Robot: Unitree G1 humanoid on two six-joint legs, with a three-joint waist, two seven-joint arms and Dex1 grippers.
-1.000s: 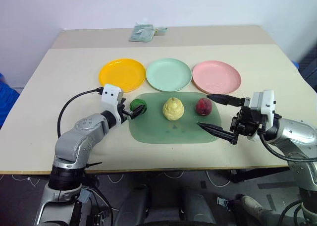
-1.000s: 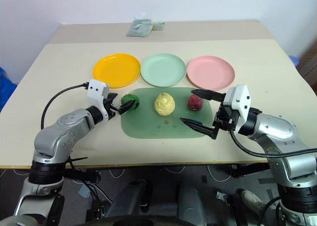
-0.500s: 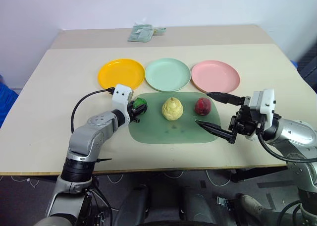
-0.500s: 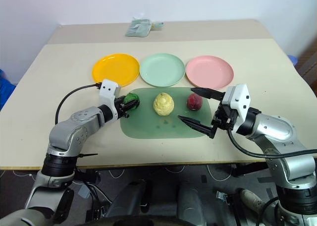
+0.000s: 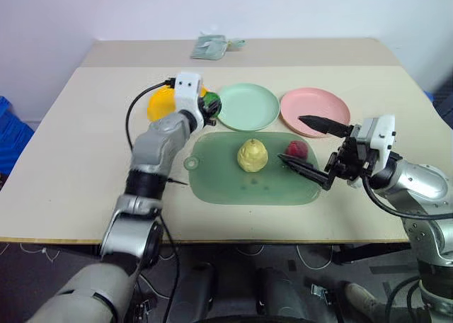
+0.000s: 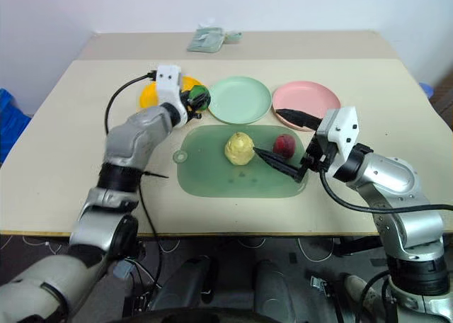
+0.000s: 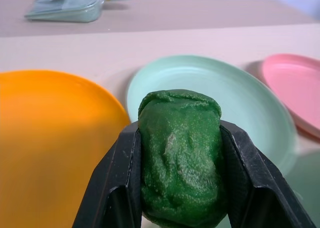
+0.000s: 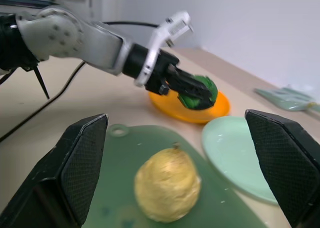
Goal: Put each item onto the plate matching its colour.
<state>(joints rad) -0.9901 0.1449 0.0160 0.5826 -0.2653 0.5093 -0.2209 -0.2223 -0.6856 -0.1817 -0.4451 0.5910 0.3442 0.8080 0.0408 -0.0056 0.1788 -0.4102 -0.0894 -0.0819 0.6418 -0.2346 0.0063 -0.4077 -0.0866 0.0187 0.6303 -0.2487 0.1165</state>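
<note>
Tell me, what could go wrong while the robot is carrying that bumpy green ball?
The left gripper holds the bumpy dark green ball above the gap between the round orange-yellow plate and the round mint green plate. Let go now, it might land on orange or roll off.

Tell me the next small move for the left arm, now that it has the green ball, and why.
Probably carry it a little further toward the green plate, then open. The left gripper is shut on the green ball, held above the gap between the orange plate and the green one, not yet over the green plate's middle.
</note>
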